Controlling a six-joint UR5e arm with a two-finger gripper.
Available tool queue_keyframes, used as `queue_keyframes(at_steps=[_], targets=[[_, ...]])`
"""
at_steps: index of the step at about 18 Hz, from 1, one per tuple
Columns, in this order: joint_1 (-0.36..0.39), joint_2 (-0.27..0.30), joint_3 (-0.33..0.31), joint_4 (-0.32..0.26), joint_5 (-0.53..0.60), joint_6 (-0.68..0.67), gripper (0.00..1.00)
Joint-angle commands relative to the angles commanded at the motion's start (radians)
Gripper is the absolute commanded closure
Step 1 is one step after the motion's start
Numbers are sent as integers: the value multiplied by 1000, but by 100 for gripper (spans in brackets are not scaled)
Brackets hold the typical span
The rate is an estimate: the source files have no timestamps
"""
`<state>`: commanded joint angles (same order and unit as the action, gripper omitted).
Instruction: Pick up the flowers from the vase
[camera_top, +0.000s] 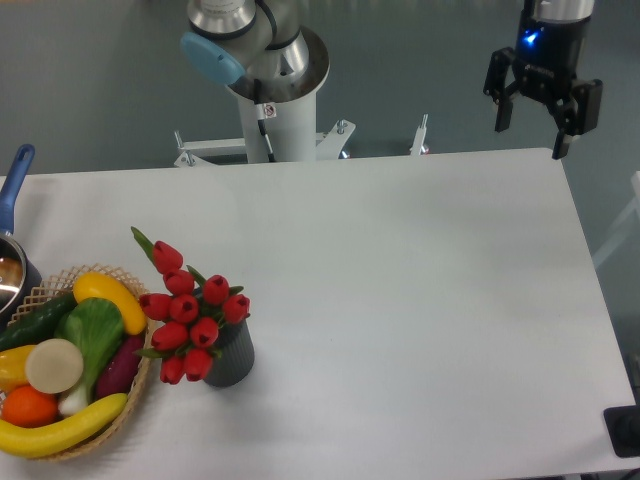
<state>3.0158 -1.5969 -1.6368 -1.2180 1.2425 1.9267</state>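
White table (420, 300) under even light, grey-green floor (100, 70) behind, metal brackets (420, 135) at the table's far edge

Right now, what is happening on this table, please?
Nothing is being handled yet. The gripper hangs open and empty above the far right corner of the white table, far from everything else. The red flowers stand in the dark grey vase near the front left, right beside a wicker basket of fruit and vegetables. A pot with a blue handle sits at the left edge.
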Motion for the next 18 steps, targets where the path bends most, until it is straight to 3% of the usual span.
queue_keyframes(at_steps=[9, 14, 18], targets=[[-2, 0, -14, 3, -37, -28, 0], [8, 3, -61, 6, -179, -201, 0], [-9, 0, -83, 61, -201, -270, 0]])
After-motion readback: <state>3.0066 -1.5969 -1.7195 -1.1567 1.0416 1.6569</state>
